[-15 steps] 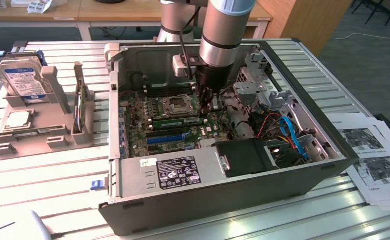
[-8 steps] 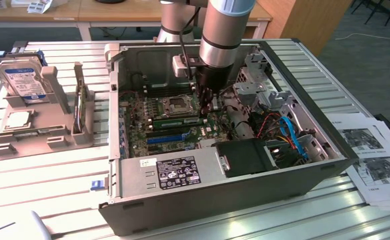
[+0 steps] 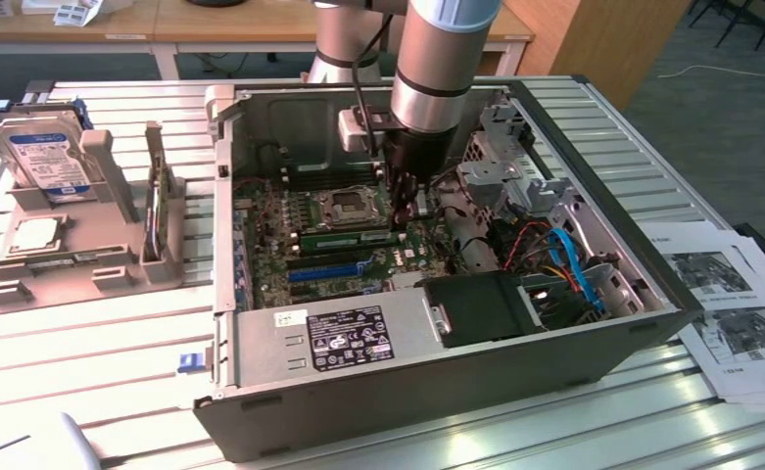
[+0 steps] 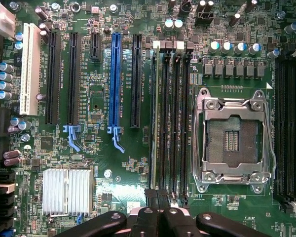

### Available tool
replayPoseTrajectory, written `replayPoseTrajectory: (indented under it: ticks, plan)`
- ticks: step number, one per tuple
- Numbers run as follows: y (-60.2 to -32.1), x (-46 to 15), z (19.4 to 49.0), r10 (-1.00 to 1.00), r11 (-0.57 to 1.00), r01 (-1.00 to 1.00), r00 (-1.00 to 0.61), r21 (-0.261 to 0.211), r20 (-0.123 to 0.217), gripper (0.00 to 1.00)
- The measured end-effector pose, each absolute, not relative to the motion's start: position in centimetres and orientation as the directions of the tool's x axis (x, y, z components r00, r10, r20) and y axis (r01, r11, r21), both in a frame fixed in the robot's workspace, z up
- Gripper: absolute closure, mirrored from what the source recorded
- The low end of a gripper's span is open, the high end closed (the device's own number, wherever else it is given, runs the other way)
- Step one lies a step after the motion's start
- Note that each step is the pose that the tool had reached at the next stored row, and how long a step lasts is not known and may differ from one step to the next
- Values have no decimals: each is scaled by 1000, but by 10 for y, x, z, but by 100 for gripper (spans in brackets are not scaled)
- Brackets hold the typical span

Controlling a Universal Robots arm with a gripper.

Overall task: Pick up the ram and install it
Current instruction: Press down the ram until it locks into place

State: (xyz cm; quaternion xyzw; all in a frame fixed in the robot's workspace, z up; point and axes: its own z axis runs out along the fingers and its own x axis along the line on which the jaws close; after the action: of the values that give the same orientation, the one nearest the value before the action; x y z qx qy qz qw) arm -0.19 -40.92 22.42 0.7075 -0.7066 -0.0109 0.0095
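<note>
Exterior view: shut gripper at the slotted ram

In the open grey computer case [image 3: 356, 392], the black gripper [image 3: 405, 215], jaws closed with nothing visibly clamped, stands at one end of the long green ram stick [image 3: 346, 236]. The stick lies in a slot beside the silver processor socket [image 3: 351, 204].

Wrist view: the closed fingertips [image 4: 153, 195] sit over the black memory slots' [image 4: 170, 123] end.

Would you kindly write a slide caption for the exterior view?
Robot arm's gripper lowered inside the open computer case, over the motherboard beside the empty CPU socket.
</note>
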Motion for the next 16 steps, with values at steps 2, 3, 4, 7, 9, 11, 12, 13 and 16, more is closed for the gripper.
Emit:
replayPoseTrajectory:
  ticks: [2, 3, 4, 7, 9, 11, 12, 13, 16]
  plan:
    - [-409, -2, 224, -1000, -1, -1000, 1, 29, -2, 90]
    - [-409, -2, 224, -1000, -1, -1000, 1, 29, -2, 90]
    - [-409, -2, 224, -1000, -1, -1000, 1, 29, -2, 90]
    - [-409, -2, 224, -1000, -1, -1000, 1, 29, -2, 90]
    - [-409, -2, 224, -1000, -1, -1000, 1, 29, -2, 90]
    - [-409, -2, 224, -1000, -1, -1000, 1, 29, -2, 90]
    - [-409, -2, 224, -1000, -1, -1000, 1, 29, -2, 90]
    - [-409, -1, 223, -1000, -1, -1000, 1, 29, -2, 90]
    - [-409, -1, 223, -1000, -1, -1000, 1, 29, -2, 90]
